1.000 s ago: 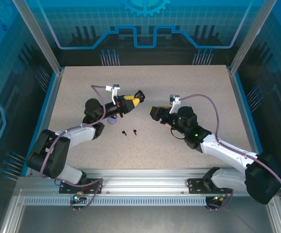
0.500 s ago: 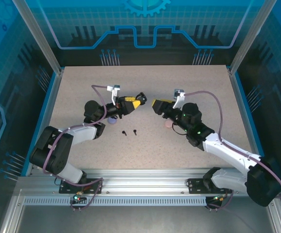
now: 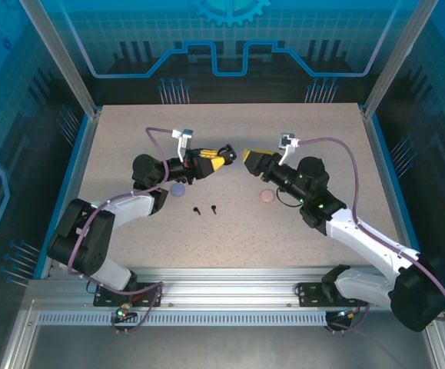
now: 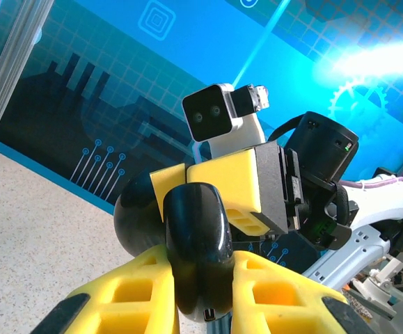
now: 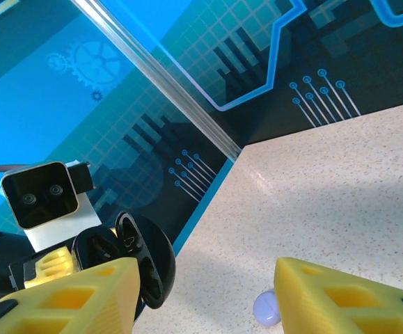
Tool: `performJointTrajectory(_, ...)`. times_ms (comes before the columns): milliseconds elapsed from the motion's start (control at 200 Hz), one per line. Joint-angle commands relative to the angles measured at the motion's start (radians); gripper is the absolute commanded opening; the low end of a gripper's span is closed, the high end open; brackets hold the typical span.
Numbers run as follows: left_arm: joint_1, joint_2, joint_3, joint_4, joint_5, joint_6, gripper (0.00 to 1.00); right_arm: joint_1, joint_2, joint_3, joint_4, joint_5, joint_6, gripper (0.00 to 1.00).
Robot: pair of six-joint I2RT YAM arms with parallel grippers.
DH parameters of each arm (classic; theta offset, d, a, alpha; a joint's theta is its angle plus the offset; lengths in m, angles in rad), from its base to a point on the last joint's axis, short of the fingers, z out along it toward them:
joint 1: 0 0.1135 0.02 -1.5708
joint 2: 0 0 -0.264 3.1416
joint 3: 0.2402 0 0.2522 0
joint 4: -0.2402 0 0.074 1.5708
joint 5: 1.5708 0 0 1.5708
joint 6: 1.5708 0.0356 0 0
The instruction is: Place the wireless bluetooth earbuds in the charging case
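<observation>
Lab enclosure: aluminium frame point(image 3: 61, 54), blue panels point(image 3: 222, 38)

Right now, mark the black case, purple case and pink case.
black case point(image 4: 195, 240): left wrist view, glossy front shell.
purple case point(image 3: 178, 189): top view, top face.
pink case point(image 3: 267, 197): top view, top face.

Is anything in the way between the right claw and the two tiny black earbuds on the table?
Nothing visible is. The right gripper hangs open near the black case in the left gripper, and the black earbuds lie on bare table nearer the arm bases. The purple case and pink case sit off to either side.
</observation>
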Motion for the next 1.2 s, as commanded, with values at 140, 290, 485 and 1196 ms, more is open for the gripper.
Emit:
performJointTrajectory(140,-0.007,0.013,0.039,0.046,0.012,-0.005,0.00,0.020,0.052,0.059,0.043,-0.051,0.013,0.51)
performJointTrajectory(290,-0.007,0.013,0.042,0.046,0.011,-0.007,0.00,0.035,0.075,0.071,0.044,-0.054,0.010,0.48)
performJointTrajectory(485,-0.007,0.013,0.045,0.046,0.011,-0.008,0.00,0.044,0.097,0.087,0.044,-0.057,0.007,0.45)
performJointTrajectory(1196,-0.019,0.006,0.036,0.046,0.008,-0.004,0.00,0.047,0.165,0.132,0.051,-0.107,0.020,0.22)
